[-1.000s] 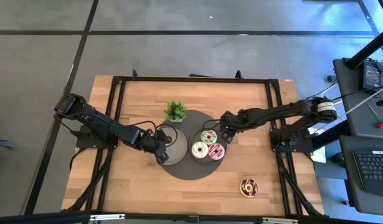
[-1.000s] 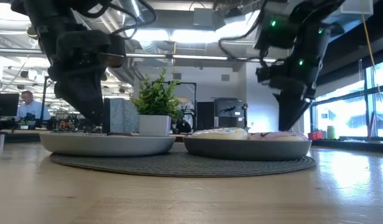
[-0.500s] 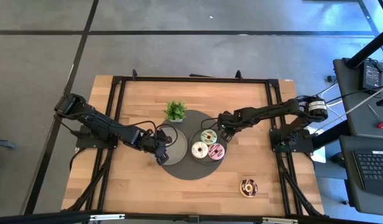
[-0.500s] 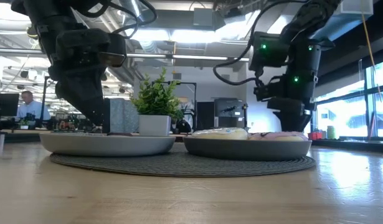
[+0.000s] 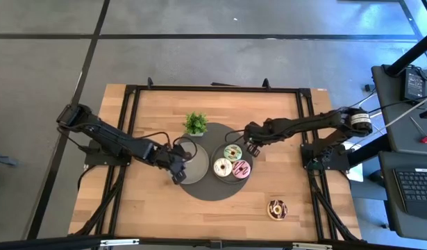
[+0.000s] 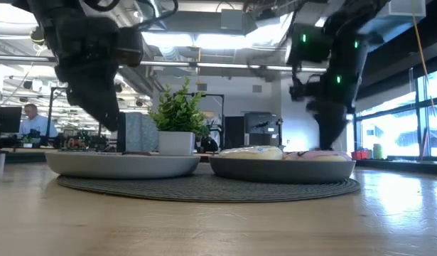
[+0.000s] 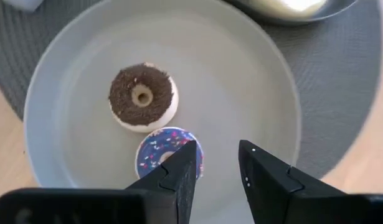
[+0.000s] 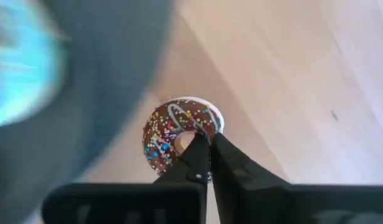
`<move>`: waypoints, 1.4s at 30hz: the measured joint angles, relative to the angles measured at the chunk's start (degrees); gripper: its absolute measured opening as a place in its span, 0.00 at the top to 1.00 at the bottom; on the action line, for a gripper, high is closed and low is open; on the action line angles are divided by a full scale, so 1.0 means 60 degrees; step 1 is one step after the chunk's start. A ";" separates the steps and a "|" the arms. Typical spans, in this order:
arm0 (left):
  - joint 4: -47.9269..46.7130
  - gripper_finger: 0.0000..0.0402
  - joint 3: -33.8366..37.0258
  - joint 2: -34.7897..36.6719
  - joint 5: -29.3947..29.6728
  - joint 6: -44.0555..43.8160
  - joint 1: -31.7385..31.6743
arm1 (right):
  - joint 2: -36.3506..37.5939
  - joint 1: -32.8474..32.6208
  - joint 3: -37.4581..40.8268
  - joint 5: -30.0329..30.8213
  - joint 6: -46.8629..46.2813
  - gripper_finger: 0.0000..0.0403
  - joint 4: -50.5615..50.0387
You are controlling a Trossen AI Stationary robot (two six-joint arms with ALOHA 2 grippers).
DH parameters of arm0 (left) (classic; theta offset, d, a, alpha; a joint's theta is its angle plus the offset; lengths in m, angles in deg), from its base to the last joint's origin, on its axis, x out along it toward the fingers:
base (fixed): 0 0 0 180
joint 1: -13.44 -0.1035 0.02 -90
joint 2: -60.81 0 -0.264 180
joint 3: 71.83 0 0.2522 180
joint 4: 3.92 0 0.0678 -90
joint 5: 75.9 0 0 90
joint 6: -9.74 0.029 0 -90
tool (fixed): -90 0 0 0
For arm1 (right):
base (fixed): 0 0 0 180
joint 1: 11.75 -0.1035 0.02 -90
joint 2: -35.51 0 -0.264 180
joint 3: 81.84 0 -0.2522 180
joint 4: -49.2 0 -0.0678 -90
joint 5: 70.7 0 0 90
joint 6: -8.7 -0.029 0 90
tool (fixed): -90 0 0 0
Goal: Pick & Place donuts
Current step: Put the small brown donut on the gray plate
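Note:
A green donut, a cream donut and a pink donut lie on the right grey plate. The dark chocolate donut lies flat on the bare wood near the front right; it also shows in the right wrist view. A tiny brown donut and a tiny purple donut rest on the left plate. My left gripper hangs open over that plate, beside the purple donut. My right gripper is shut on nothing at the right plate's far right rim.
Both plates sit on a round dark mat at the table's middle. A small green potted plant stands just behind the left plate. Bare wood lies in front of the mat and to both sides. A black frame runs around the tabletop.
My left gripper has risen a little over the left plate, still open. My right arm has shifted and turned at the right plate's far right rim, dipping and coming up again. The donuts have stayed where they were.

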 joint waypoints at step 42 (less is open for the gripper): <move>0.0044 0.71 -0.0004 0.1129 -0.0133 0.0799 0.0703 | -0.5685 -0.3803 -0.6272 -0.2164 0.3336 0.93 0.2085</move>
